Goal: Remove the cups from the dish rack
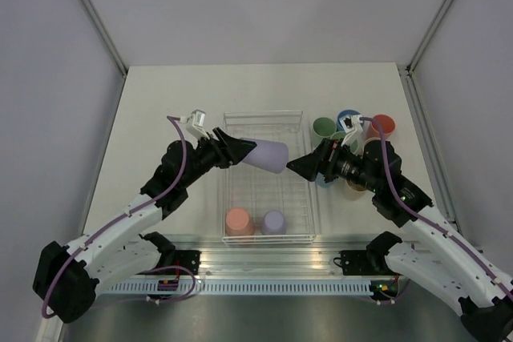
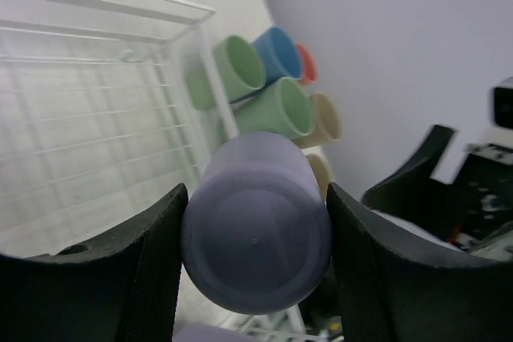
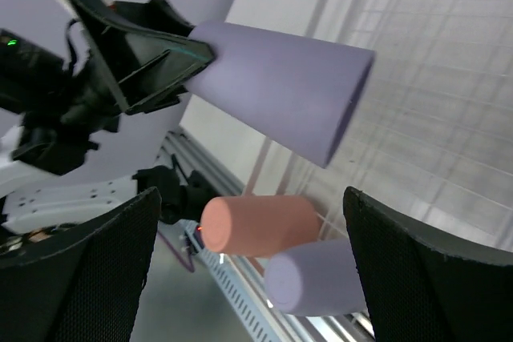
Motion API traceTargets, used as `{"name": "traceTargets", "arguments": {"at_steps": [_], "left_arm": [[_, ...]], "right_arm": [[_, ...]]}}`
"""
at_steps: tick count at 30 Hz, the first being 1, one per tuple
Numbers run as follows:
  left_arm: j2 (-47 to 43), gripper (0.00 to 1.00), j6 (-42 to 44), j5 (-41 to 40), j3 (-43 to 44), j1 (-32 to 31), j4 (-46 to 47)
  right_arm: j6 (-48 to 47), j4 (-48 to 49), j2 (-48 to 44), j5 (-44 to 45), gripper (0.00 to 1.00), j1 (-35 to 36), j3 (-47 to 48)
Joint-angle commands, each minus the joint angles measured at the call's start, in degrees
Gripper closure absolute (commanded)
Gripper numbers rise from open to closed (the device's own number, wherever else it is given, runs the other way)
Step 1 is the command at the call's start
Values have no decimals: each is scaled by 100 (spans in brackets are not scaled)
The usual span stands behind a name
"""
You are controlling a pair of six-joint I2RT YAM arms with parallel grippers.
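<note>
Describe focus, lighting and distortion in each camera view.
Top external view: even, soft light, sharp throughout, only faint shadows. Left wrist view: the lavender cup in the left hand fills the foreground, slightly soft, and the dish rack wires look slightly bowed by the lens. Right wrist view: its own fingers are dark and blurred; the rack floor washes out bright.

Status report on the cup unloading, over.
Left hand shut on held cup, over rack. Right hand open, facing its mouth. Salmon cup and lavender cup in rack. Nothing in the gap.

occluded | beige cup (image 1: 353, 191) mostly under right arm (image 1: 423, 226) | shape unclear
</note>
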Motion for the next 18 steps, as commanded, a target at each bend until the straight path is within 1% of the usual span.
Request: {"name": "traceTargets", "arguments": {"at_steps": [1,2,4,8,12,16,18], "left_arm": [[-39,98,-1671,1335,-452,284,2082],[83,98,-1859,1416,-662,329,2729],[215,98,-2297,1547,-812,373,3182],[584,98,-2826,1645,-1059,391,4051],[839,98,-3169,1715,-1191,391,4589],[998,98,-3346,1742,-1270,399,4880],[1025,98,-3363,1741,-1296,417,4933]], "right_arm": [[678,1759,65,-1298,2,-42,-276],[722,1882,126,-1386,2,-42,-330],[766,2102,144,-1475,2,-42,-400],[600,1963,170,-1466,2,-42,-261],[503,1918,215,-1510,2,-42,-216],[380,1831,171,-1545,3,-42,-137],[109,1463,118,-1441,4,-42,73]]}}
